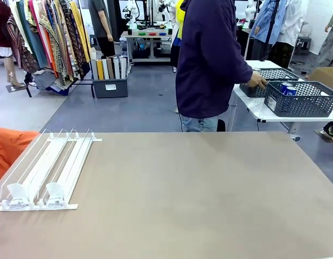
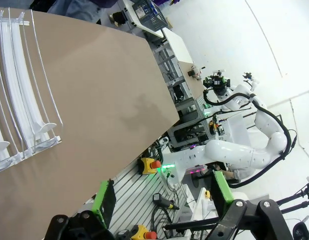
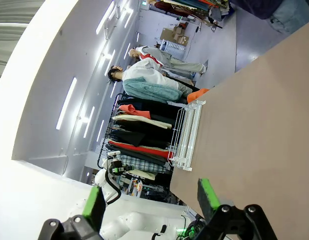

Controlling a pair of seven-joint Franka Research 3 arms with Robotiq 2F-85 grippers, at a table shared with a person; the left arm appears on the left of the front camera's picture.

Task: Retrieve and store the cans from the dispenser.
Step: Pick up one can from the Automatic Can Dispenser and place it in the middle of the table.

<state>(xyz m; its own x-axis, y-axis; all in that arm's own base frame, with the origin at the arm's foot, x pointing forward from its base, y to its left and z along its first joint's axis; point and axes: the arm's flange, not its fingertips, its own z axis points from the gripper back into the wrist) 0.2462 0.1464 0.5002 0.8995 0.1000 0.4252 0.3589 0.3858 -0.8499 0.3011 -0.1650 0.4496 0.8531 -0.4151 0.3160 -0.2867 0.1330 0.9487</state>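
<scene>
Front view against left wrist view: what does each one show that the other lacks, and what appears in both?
Front view alone: the person's hand on a dark lattice basket holding blue cans, on a white side table beyond the main table.

Left wrist view alone: the left hand, its green-padded fingers spread open, hanging off the table's edge, with the right arm farther off.

Both: the white dispenser with no cans in its lanes, lying on the brown table.

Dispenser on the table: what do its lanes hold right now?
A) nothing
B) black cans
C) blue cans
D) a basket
A: the dispenser shows only bare white rails and stoppers; the cans in sight sit in a basket on the side table.
</scene>
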